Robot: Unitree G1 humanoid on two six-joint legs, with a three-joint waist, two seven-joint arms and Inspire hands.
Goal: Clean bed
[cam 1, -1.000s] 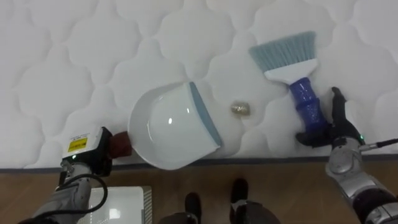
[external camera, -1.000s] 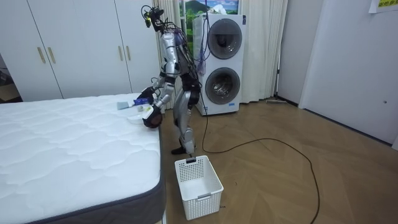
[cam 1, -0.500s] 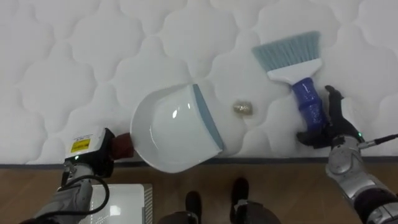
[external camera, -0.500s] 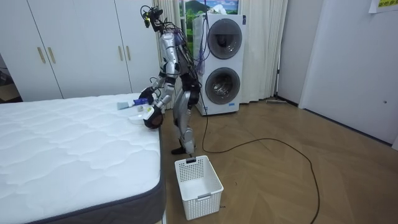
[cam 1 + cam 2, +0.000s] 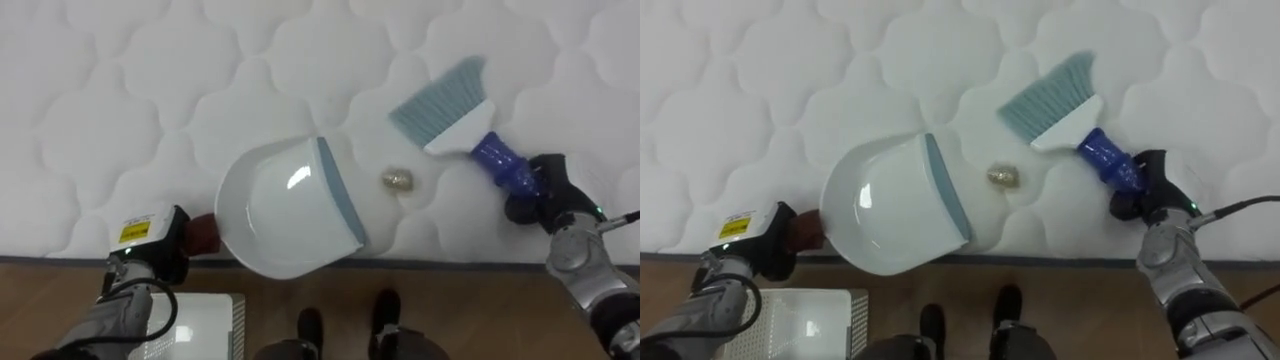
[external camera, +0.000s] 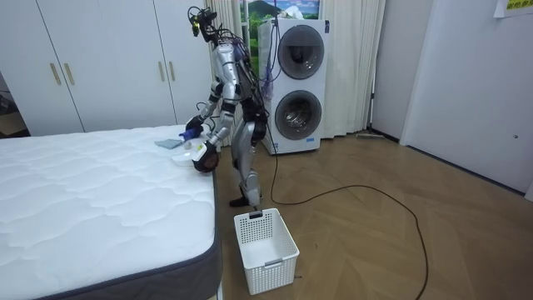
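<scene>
Bed mattress point(image 5: 150, 80): white, quilted. White dustpan point(image 5: 285, 208) with grey-blue lip sits at the mattress edge, its dark red handle in the left hand point(image 5: 150, 255). Brush point(image 5: 445, 105): blue-grey bristles, white head, blue handle in the right hand point(image 5: 545, 195), angled. Small tan scrap point(image 5: 398, 180) lies between the lip and the bristles.

From here, the handle of the dustpan point(image 5: 280, 215) is mostly hidden under the left hand point(image 5: 150, 245) at lower left. The brush point(image 5: 445, 110) ends inside the right hand's point(image 5: 545, 195) grasp. I can't identify the tiny lump point(image 5: 398, 180). The bottom edge cuts off the basket point(image 5: 205, 320).
</scene>
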